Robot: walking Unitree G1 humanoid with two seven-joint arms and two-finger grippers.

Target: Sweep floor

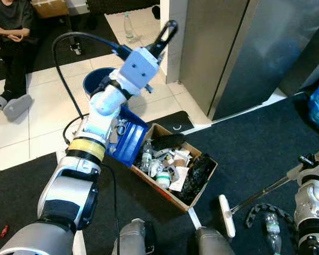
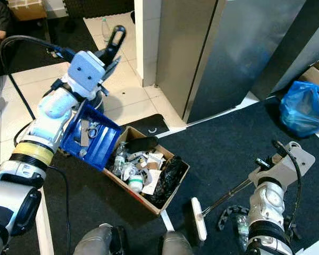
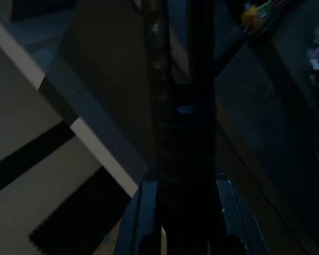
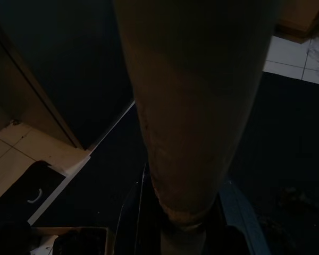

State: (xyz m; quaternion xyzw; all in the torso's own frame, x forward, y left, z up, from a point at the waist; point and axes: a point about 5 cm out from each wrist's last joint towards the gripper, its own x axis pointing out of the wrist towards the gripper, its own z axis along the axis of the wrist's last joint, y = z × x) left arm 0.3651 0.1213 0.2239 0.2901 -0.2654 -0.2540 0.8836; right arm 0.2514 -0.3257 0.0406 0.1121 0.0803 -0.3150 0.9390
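My left gripper (image 1: 164,37) is raised over the tiled floor, shut on the dark handle (image 3: 175,133) of a blue dustpan (image 1: 128,141). The pan hangs tilted, its mouth at the edge of an open cardboard box (image 1: 199,188) holding bottles, paper scraps and a black bag. Some debris still lies inside the pan (image 2: 87,135). At the lower right, my right gripper (image 2: 267,166) is shut on the broom's silver pole (image 1: 266,190). The broom's white head (image 1: 227,215) rests on the dark carpet beside the box.
A person (image 1: 10,42) sits at the back left. A blue bin (image 1: 95,79) stands behind my left arm. Steel cabinet doors (image 1: 244,48) rise at the back, with a blue plastic bag (image 2: 305,109) to their right. A plastic bottle (image 1: 271,228) and a black chain-like piece (image 1: 258,212) lie by my right leg.
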